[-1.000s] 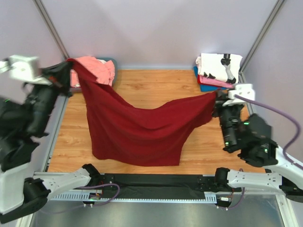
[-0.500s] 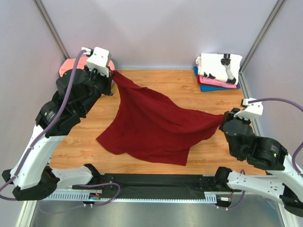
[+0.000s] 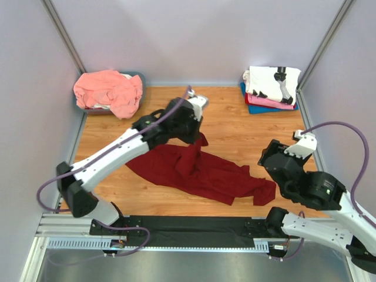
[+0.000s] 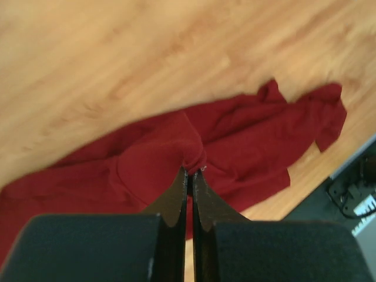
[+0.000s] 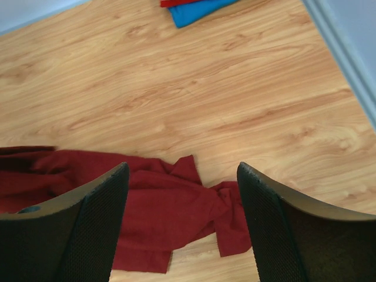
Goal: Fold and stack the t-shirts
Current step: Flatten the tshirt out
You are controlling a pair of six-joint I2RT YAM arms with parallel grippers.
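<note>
Nearest, the right gripper (image 5: 182, 169) hangs over the wooden table (image 3: 235, 120) with jaws wide apart and nothing between them. Just beyond, the plain dark red cloth t-shirt (image 3: 205, 173) lies rumpled and unfolded mid-table. The left gripper (image 4: 191, 171) has its jaws pressed together on a pinch of its cloth. At the far right, a folded stack (image 3: 264, 101) topped by a white black-printed shirt (image 3: 264, 79) looks finished. At the far left a crumpled salmon-pink t-shirt (image 3: 108, 91) waits. The red one likely needs spreading flat first.

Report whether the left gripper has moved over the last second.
Yes. The left gripper swung right, away from the salmon-pink cloth pile, toward the wooden table's middle.
</note>
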